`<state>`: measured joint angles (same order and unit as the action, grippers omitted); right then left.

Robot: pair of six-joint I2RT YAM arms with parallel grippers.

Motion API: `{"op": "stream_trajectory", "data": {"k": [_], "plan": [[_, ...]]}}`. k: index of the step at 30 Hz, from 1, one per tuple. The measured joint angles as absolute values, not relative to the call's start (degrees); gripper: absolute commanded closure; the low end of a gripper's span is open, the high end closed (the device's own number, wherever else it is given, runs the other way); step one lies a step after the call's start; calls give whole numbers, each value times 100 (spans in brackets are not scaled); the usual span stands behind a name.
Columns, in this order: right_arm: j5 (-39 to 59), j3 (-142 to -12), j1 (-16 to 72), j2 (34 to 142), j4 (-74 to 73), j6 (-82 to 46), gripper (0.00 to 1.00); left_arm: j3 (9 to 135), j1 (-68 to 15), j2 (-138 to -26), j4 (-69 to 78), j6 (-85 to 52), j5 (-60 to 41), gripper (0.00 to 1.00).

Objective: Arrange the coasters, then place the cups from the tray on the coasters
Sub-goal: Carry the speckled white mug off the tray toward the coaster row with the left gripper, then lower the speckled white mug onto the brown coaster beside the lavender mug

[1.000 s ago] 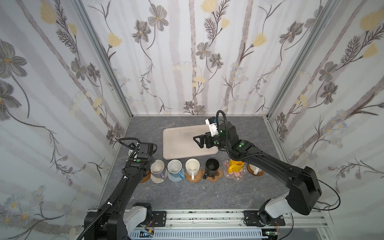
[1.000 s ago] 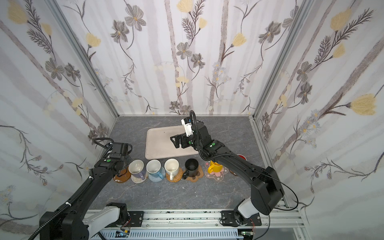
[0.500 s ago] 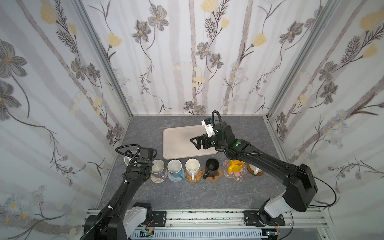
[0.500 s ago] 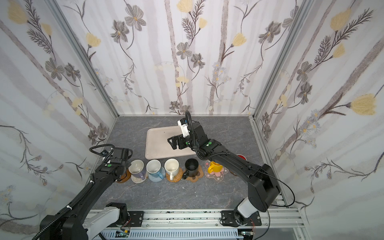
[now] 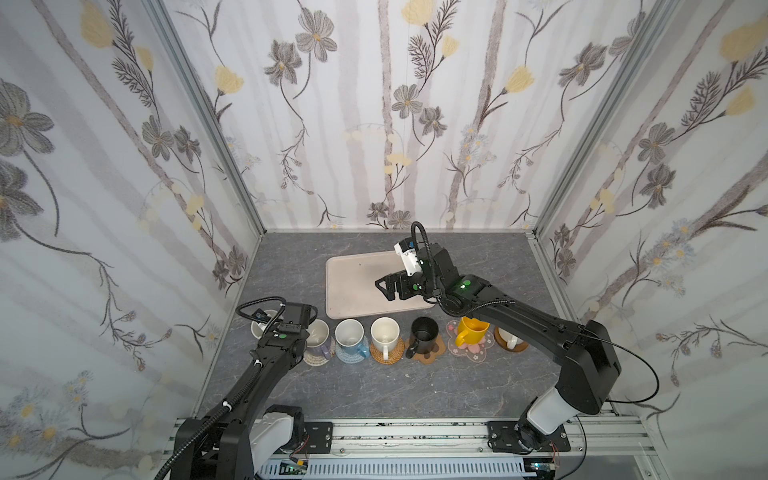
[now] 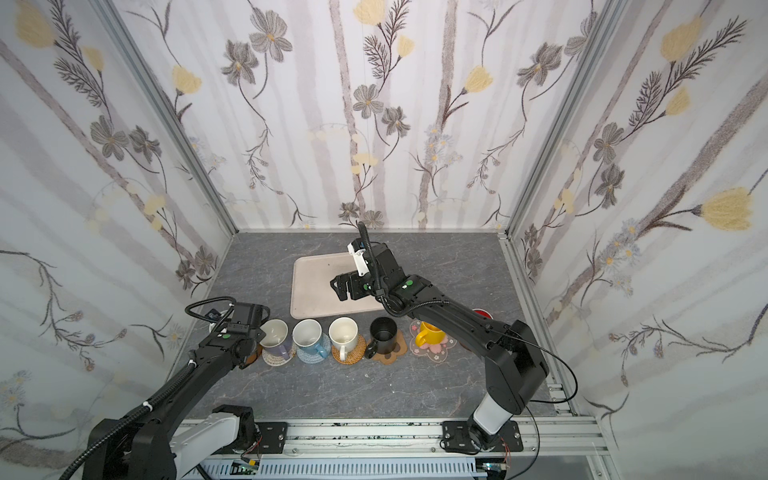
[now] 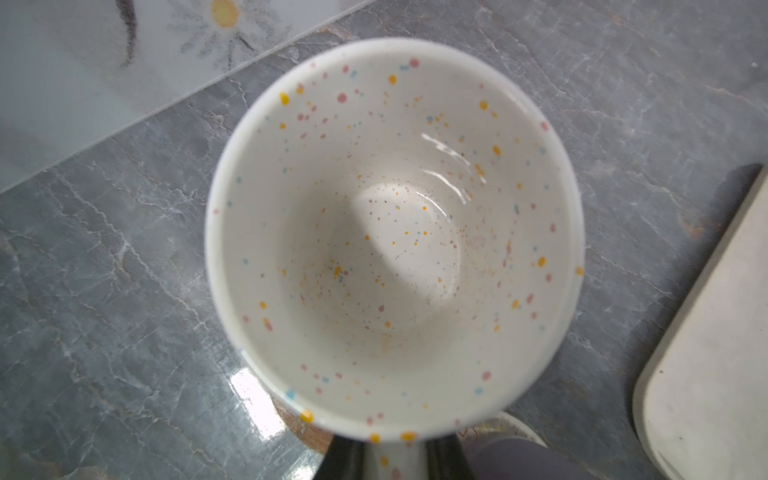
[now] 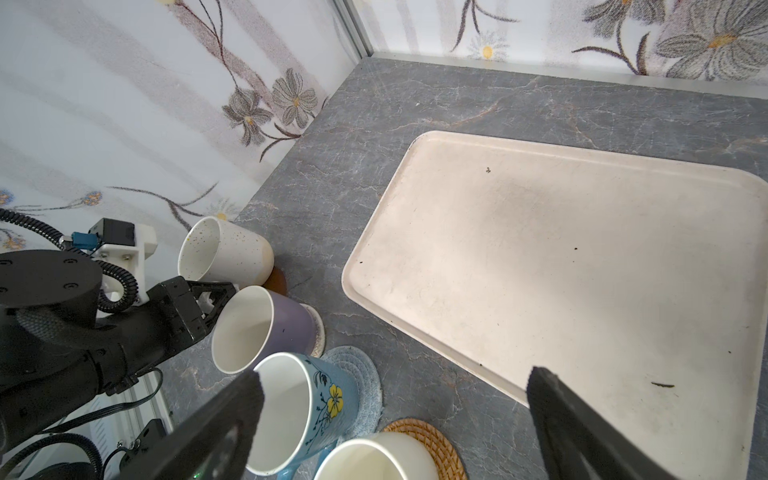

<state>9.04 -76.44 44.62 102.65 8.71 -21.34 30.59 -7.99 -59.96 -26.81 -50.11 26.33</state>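
L gripper was clenched on the handle of the speckled cup. Its fingers showed on either side of that handle at the bottom edge of the L wrist view. A brown coaster peeked out under the cup; couldn't tell if the cup rested on it or hung just above. R gripper hovered over the tray near frame centre in both top views, jaws released, spread wide, nothing btwn them. Below the tray a row of cups ran left to right across the grey table, w/ the speckled cup at its left end. Next came the lavender cup on a beige coaster, blue cup on a blue coaster, cream cup on a rattan coaster, black cup on a paw coaster and yellow cup on a pink blossom coaster. At the right end a white cup stood on a wooden coaster, partly behind the R arm.
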Motion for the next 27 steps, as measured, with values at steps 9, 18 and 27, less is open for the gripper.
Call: {"op": "stream_trajectory", "data": {"k": [9,18,27], "plan": [[856,-7828,4547,10368,1037,-2132,0,2860,-928,-5682,-2620,-5013,2491,100],[731,-7830,4613,10368,1048,-2112,0,2803,-1035,-5310,-2853,-5179,2381,100],[711,-7832,4650,10368,1048,-2110,0,2799,-1245,-5286,-3039,-5417,2436,100]]}}
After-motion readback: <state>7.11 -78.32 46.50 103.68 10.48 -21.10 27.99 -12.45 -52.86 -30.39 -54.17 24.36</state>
